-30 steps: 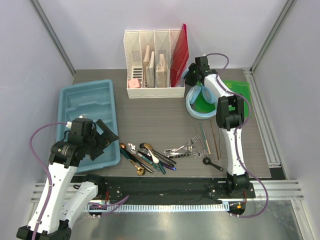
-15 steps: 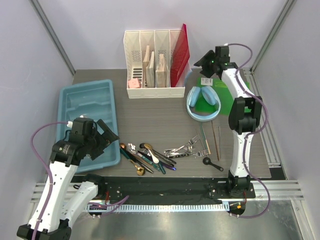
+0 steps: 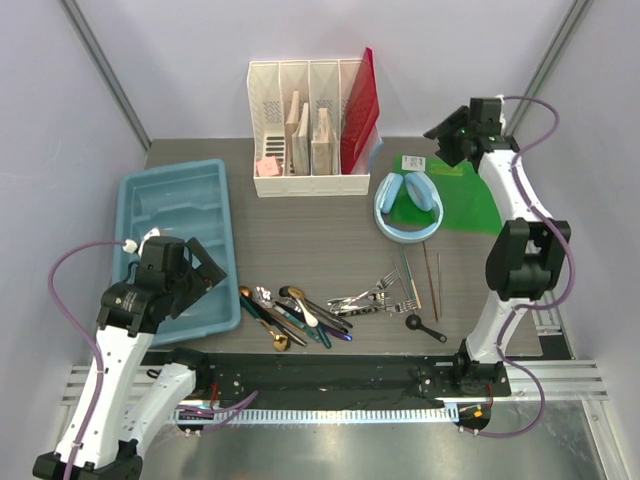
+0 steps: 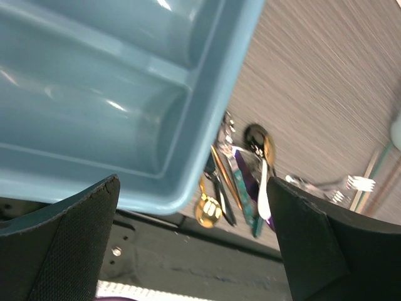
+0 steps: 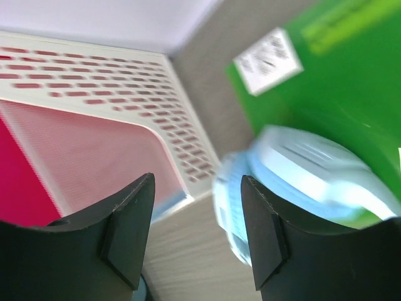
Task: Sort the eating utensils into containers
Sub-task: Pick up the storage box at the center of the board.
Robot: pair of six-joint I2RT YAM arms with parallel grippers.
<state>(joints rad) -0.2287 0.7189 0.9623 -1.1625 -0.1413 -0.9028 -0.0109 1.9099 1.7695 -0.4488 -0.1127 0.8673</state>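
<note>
The small cutlery lies loose on the grey tabletop (image 3: 300, 225), none of it visibly in the light blue rectangular plastic cutlery tray (image 3: 130, 195). The gold and dark spoons and dark-handled knives (image 3: 295, 315) sit in a tangled heap just right of the tray's near corner. The silver forks (image 3: 375, 293) and thin brown chopsticks (image 3: 431, 268) lie further right.

The left gripper (image 3: 205, 268) hovers over that near corner with its jaws spread wide and nothing between them. The right gripper (image 5: 197, 188) hangs far back, above the light blue headphones (image 3: 408, 205) and flat green sheet (image 3: 470, 195), its jaws likewise parted and empty.

The step in hand is the right arm drawing back from the headphones; for a first pick from the heap, the left arm is nearer. It should single out an outer handle, set the jaws across it and lift straight up, so that neighbours do not drag along.

A white label (image 3: 414, 162) on the green sheet carries print that is too blurred to read, and no brand shows.
</note>
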